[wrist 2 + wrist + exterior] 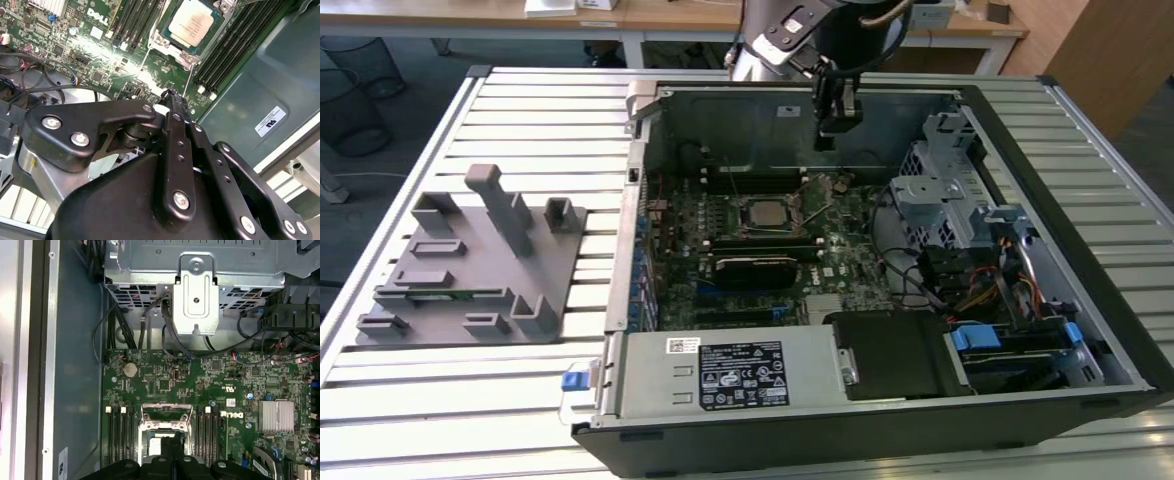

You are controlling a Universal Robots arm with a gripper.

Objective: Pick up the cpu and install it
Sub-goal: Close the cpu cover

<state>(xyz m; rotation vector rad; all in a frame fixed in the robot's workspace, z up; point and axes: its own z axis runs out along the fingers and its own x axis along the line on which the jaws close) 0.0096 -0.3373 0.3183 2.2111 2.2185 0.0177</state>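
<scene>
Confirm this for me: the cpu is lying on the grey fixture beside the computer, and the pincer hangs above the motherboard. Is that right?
One part is wrong. The cpu is not on the grey fixture; it sits in the socket on the motherboard, as the second wrist view shows. The pincer does hang above the motherboard.
</scene>
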